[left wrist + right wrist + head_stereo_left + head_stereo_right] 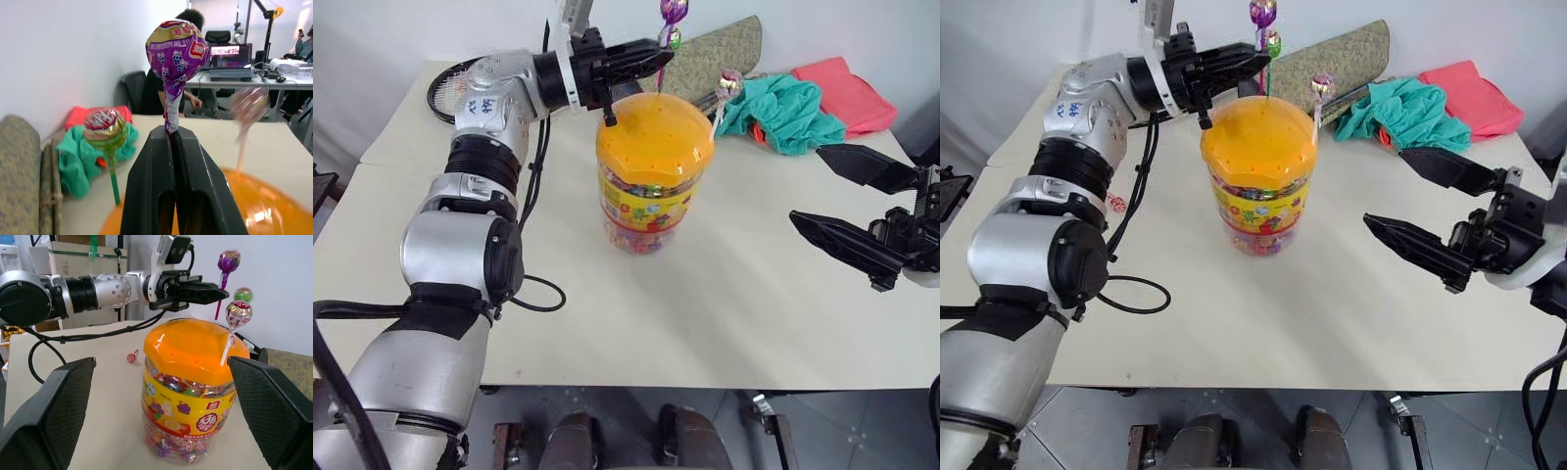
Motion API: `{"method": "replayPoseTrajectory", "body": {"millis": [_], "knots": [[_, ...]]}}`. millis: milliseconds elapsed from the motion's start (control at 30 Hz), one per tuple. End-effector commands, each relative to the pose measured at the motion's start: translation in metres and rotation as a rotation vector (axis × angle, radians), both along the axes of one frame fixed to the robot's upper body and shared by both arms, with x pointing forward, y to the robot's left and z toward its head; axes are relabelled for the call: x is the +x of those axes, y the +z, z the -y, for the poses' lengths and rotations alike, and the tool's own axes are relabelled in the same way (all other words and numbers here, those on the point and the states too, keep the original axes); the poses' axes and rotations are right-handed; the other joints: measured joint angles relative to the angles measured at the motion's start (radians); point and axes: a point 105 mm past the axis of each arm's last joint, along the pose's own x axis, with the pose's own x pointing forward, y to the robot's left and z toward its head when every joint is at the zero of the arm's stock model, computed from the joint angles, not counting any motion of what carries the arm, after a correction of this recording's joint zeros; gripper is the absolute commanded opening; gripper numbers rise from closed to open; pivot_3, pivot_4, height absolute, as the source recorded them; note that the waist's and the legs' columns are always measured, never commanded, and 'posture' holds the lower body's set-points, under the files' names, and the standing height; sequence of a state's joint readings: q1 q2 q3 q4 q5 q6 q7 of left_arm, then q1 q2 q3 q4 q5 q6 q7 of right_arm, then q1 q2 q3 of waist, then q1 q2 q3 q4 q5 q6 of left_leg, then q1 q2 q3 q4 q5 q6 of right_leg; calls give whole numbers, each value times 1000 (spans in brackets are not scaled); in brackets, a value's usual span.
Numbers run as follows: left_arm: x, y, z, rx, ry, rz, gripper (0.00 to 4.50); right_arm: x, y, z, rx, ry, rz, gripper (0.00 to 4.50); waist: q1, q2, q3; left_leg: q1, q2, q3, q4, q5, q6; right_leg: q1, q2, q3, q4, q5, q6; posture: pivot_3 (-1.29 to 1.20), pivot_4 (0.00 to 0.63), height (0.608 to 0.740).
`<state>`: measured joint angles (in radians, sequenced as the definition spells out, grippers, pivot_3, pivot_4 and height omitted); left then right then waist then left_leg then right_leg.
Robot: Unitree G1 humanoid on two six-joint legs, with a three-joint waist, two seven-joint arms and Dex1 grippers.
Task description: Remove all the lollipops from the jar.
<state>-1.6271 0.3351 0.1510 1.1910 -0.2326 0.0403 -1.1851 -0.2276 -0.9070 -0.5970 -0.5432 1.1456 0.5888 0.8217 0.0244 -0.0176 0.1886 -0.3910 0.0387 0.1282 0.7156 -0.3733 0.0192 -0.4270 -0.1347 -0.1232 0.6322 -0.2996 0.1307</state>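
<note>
A pale worktop (pixel 754 313) stands against a white wall; at its far edge lie a teal cloth (pixel 783 110), a coral-red cloth (pixel 847 90) and a long speckled cushion (pixel 715 51), with a racket head (pixel 440 90) at the far left corner; the left wrist view looks past these to an office with desks, a laptop and seated people. The jar (pixel 651 171) stands upright near the middle of the worktop, its orange domed lid on and bright sweets packed behind the yellow-red label; a green lollipop (pixel 105 128) and a pinkish lollipop (pixel 238 313) on a white stick stand up from holes in the lid. The left hand (pixel 651 54) hangs above the jar's far rim, fingers pinched tight on the stick of the purple lollipop (pixel 175 51), held just above the lid. A red lollipop (pixel 132 357) lies on the worktop left of the jar. The right hand (pixel 1420 206) hovers right of the jar, fingers spread wide, holding nothing. The purple lollipop's stick is hidden between the fingers; the pinkish one is blurred in the left wrist view.
</note>
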Motion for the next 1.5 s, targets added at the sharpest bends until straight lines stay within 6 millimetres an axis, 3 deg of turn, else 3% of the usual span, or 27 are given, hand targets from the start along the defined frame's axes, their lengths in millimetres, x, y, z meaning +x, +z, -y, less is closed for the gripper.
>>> {"method": "replayPoseTrajectory", "body": {"millis": [33,200,300,433,667,700,767,800,967,1133,1267,1367,1500], "knots": [[-17,44,-4,-50,-6,126,9,-6,13,4,-5,-12,68,4500,0,0,0,0,0,0,0,0,0,0,0,0,0,0,0,0,150,740],[-15,66,-24,-70,112,95,9,-6,14,5,-15,7,59,4500,-3,0,0,0,0,0,0,0,0,0,0,0,0,0,0,0,150,740],[-4,63,-45,-18,248,17,9,-8,15,5,-28,42,39,4500,-4,0,0,0,0,0,0,0,0,0,0,0,0,0,0,0,150,740],[16,31,-94,107,511,-149,9,-8,15,7,-51,75,12,4500,-3,0,0,0,0,-1,0,0,0,0,0,0,0,0,0,0,150,740],[12,-13,-165,199,790,-333,9,0,15,12,-72,96,-6,4500,-9,0,0,0,0,-1,1,0,0,0,0,0,2,0,0,0,150,740],[9,-36,-202,236,945,-429,9,4,15,12,-70,115,-13,4500,-9,0,0,0,0,-2,1,0,0,0,0,0,2,0,0,0,150,740],[-9,-71,-255,301,1164,-573,9,11,14,11,-73,143,-23,4500,-22,0,0,1,0,-3,1,0,0,0,0,0,3,0,0,0,150,740],[-18,-83,-272,327,1230,-621,9,14,13,10,-76,153,-25,4500,-32,0,0,2,0,-3,0,0,0,0,0,0,4,0,-1,0,150,740],[-54,-132,-316,384,1437,-857,9,22,11,4,-81,208,-34,4500,-30,0,0,3,0,-5,-1,0,-1,-1,0,-1,6,-1,-2,0,150,740],[-91,-167,-339,463,1547,-1040,9,31,9,0,-81,238,-41,4500,-18,-1,-1,2,-1,-7,2,-1,-2,0,-1,-1,7,-1,-2,0,150,740],[-111,-182,-348,466,1595,-1157,9,35,8,-3,-84,255,-42,4500,-11,-1,-1,2,-1,-6,1,-1,-2,-1,-1,-1,8,-1,-2,0,150,740],[-116,-181,-350,446,1614,-1169,664,37,8,-4,-86,263,-40,4500,-8,-1,-1,2,-1,-6,2,-1,-2,-1,-1,0,8,-1,-2,0,150,740],[-119,-174,-347,450,1610,-1147,1954,38,9,-4,-89,270,-40,4500,-6,-1,-1,2,-1,-6,2,-1,-2,-1,-1,0,8,-1,-2,0,150,740]]}}
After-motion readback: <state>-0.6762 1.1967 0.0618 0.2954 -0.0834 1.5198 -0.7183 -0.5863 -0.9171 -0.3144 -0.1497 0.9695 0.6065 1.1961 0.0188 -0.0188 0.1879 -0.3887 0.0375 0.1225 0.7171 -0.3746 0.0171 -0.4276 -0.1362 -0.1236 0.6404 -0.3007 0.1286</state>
